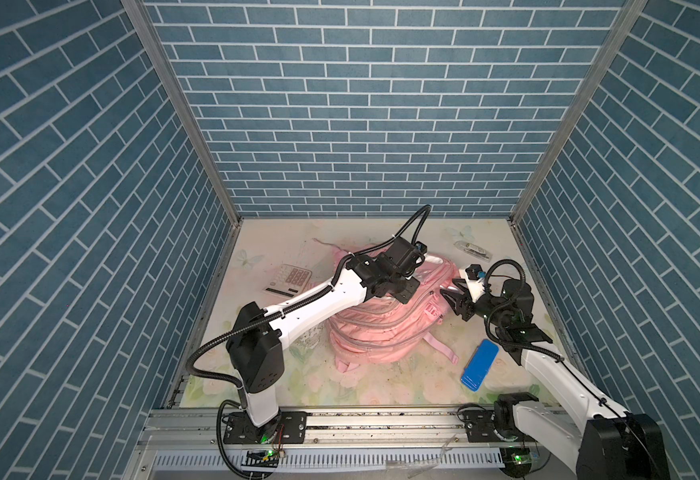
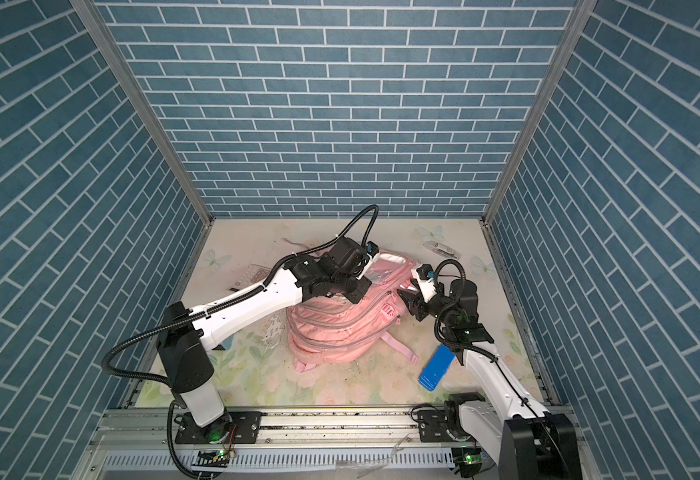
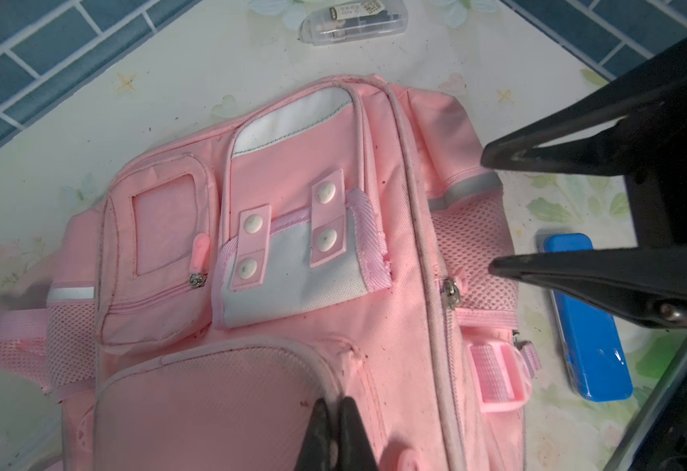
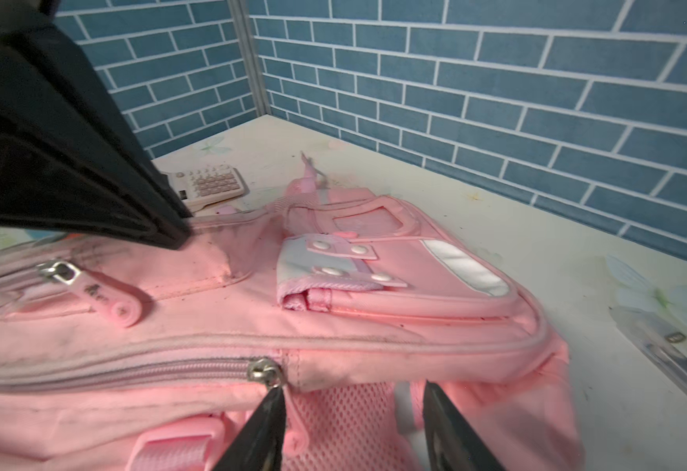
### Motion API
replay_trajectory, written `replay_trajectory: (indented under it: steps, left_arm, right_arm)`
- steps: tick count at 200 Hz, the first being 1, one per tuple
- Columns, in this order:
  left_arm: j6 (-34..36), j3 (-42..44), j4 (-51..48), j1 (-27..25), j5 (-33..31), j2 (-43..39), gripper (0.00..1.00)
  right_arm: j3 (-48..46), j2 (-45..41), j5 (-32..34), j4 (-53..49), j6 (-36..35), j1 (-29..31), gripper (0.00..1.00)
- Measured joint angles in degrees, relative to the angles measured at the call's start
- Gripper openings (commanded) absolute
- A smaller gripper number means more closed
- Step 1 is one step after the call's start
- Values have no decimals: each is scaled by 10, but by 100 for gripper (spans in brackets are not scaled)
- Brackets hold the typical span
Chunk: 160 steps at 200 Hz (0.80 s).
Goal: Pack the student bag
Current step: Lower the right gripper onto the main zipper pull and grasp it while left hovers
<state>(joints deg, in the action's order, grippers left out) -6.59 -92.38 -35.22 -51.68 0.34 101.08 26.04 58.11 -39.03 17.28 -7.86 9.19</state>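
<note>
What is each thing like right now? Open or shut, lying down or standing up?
student bag: lying flat, front up, the zips that show are closed.
left end effector: shut, tips on the bag's fabric.
right end effector: open, holding nothing, one finger beside the zip pull.
calculator: lying flat, keys up.
blue case: closed, lying flat.
clear case: closed, lying flat.

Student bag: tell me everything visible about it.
The student bag is pink fabric, lying front-up on the floral table, straps trailing toward the robot. It has zipped pockets, a clear window, white panels with snap tabs, silver strips and mesh sides. The main zip looks closed. The left claw is shut, pinching its front fabric; the open right claw is at the mesh side by the zip slider.
</note>
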Motion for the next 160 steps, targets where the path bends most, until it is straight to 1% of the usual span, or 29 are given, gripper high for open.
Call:
replay_trajectory:
  steps: [37,78,93,131,160]
  left_arm:
    - [13,2,17,5,16,-2,0]
    - [24,2,22,10,25,-2,0]
    - [26,3,25,14,29,-2,0]
    - [28,16,40,21,42,-8,0]
    - [28,19,42,22,45,-10,0]
  right_arm:
    - [-4,24,-61,16,3,0,51]
    - [-22,41,-78,38,18,0,49]
    - [-24,47,-84,45,21,-1,47]
    - [-26,71,-116,60,35,-1,37]
    - [-12,105,-148,54,34,-1,29]
